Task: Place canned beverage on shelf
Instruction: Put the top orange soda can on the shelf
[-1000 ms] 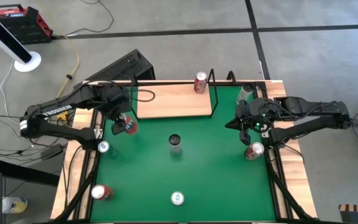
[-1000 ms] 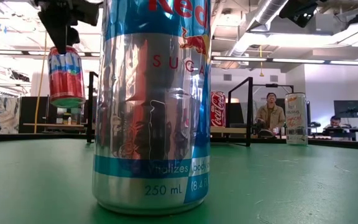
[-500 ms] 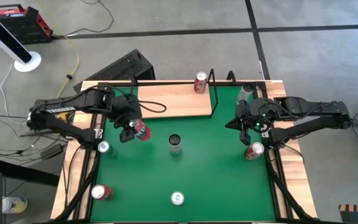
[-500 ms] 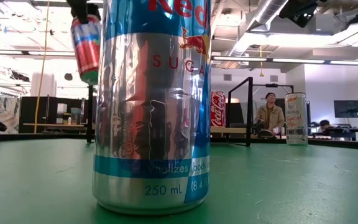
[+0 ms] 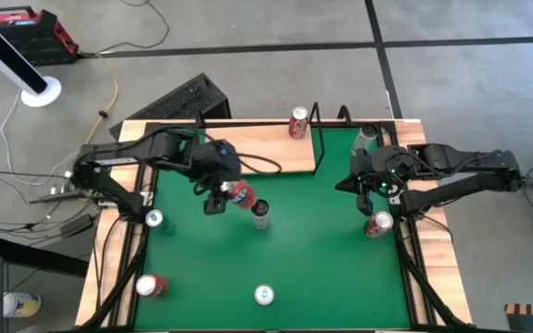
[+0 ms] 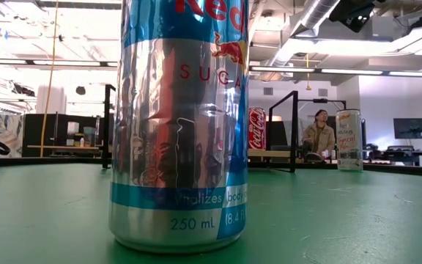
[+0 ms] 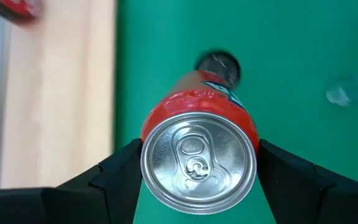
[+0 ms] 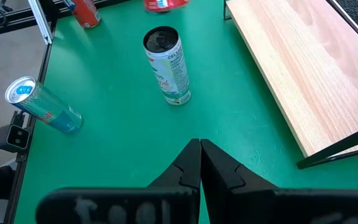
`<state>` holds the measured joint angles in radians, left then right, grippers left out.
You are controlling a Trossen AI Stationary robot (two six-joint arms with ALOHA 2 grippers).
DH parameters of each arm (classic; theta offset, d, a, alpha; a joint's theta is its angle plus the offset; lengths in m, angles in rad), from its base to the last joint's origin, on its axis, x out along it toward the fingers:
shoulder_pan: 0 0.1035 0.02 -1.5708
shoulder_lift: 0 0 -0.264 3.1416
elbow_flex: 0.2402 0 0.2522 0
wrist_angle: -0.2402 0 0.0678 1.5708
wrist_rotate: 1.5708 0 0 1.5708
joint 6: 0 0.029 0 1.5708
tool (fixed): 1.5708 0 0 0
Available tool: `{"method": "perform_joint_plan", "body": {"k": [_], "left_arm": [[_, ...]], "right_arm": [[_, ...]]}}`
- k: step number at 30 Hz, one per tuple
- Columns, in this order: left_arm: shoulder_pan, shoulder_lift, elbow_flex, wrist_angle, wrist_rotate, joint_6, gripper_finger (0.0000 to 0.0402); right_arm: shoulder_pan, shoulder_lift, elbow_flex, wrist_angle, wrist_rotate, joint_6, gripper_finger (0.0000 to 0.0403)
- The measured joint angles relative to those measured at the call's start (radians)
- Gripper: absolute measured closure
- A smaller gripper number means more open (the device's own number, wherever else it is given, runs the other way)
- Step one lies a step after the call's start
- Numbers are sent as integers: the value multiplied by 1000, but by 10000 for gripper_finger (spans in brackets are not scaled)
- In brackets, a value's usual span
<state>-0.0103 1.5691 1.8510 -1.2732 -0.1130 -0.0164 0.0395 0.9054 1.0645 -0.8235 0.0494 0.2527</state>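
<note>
Two dark arms work over a green mat (image 5: 294,268) on a wooden worktop (image 5: 433,268). Nearest the front edge, a silver-and-blue can (image 5: 264,295) stands upright; it fills the low view. A red can (image 5: 151,286) stands at the near left, and a blue-topped can (image 5: 154,218) sits farther along the left edge.

Mid-mat, the left claw (image 5: 220,196) is clamped on a red canned beverage (image 5: 241,194), carried tilted above the mat with its silver top facing the wrist camera, probably so it can be swung towards the shelf. A pale can with a dark top (image 5: 261,214) stands well below it, clear of being knocked.

At the right, the right claw (image 5: 366,185) waits with fingers together, holding nothing; another can (image 5: 378,224) stands near it.

Farthest back, the light-wood shelf (image 5: 248,148) carries one red can (image 5: 299,121) at its far right corner. The rest of the board is bare.
</note>
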Motion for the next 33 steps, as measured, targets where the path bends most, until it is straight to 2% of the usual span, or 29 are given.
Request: {"method": "perform_joint_plan", "body": {"k": [7, 14, 23, 33], "left_arm": [[71, 112, 87, -12, -48, 132, 147], [181, 151, 93, 95, -3, 234, 147], [318, 155, 93, 194, 8, 299, 147], [409, 273, 94, 196, 20, 346, 147]], "right_arm": [[0, 0, 0, -1, 0, 0, 372], [0, 0, 0, 0, 0, 0, 372], [0, 0, 0, 0, 0, 1, 372], [0, 0, 0, 5, 0, 1, 372]]}}
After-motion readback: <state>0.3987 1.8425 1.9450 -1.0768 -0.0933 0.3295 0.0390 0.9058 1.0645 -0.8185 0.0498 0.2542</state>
